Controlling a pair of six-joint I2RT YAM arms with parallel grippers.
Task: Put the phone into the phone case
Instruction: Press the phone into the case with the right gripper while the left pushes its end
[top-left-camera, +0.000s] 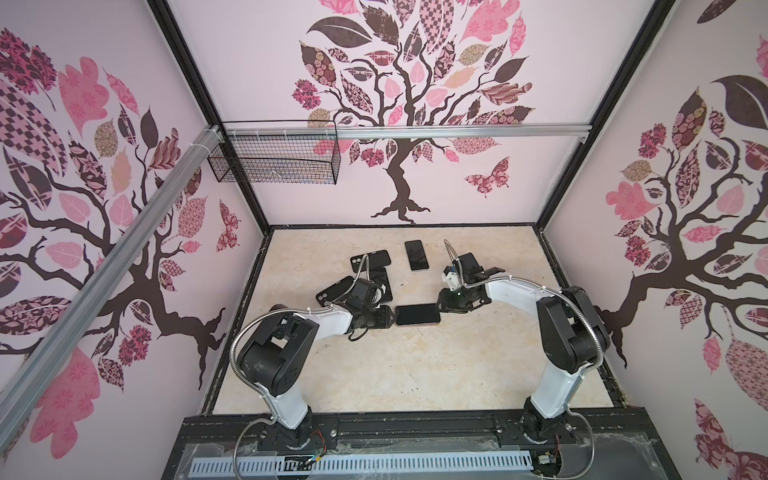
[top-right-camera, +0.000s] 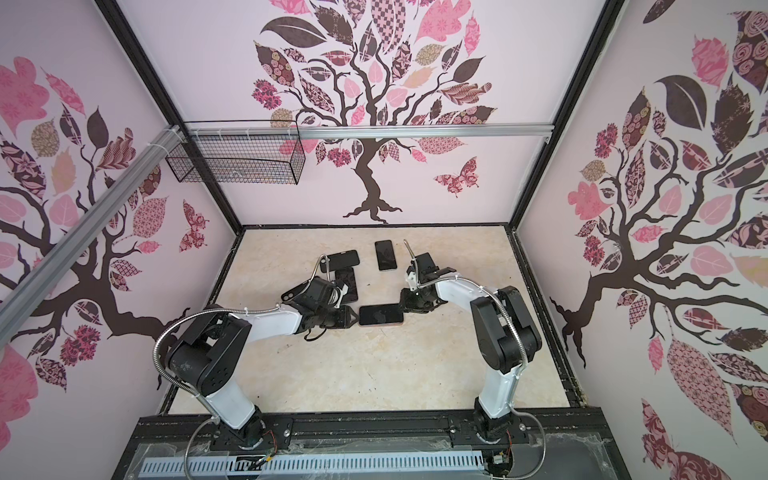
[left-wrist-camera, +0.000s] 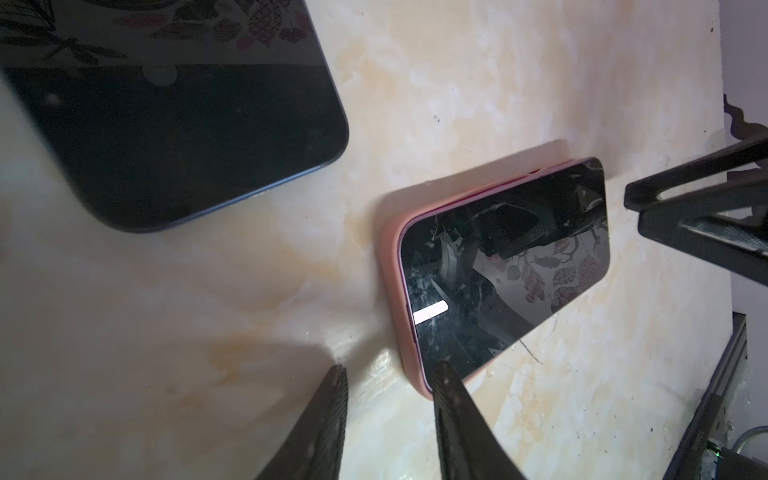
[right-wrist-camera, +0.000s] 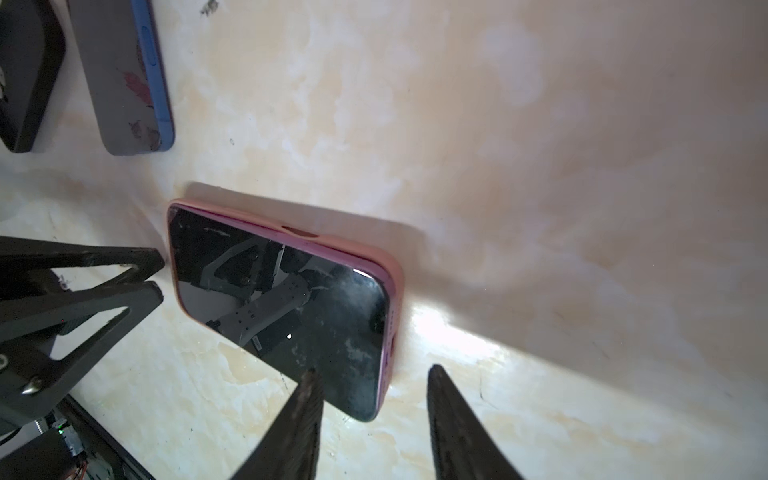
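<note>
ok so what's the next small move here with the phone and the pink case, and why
Probably press the right gripper fingers down on the phone near its far long edge: that edge seems to ride above the pink case lip, so it looks not fully seated.

— Left arm?
— We list it bent at the elbow, reaching low toward the middle; left gripper, jaws parted.
— Right arm?
— We list it mirrored, reaching inward; right gripper, jaws parted, pointing at its partner.
</note>
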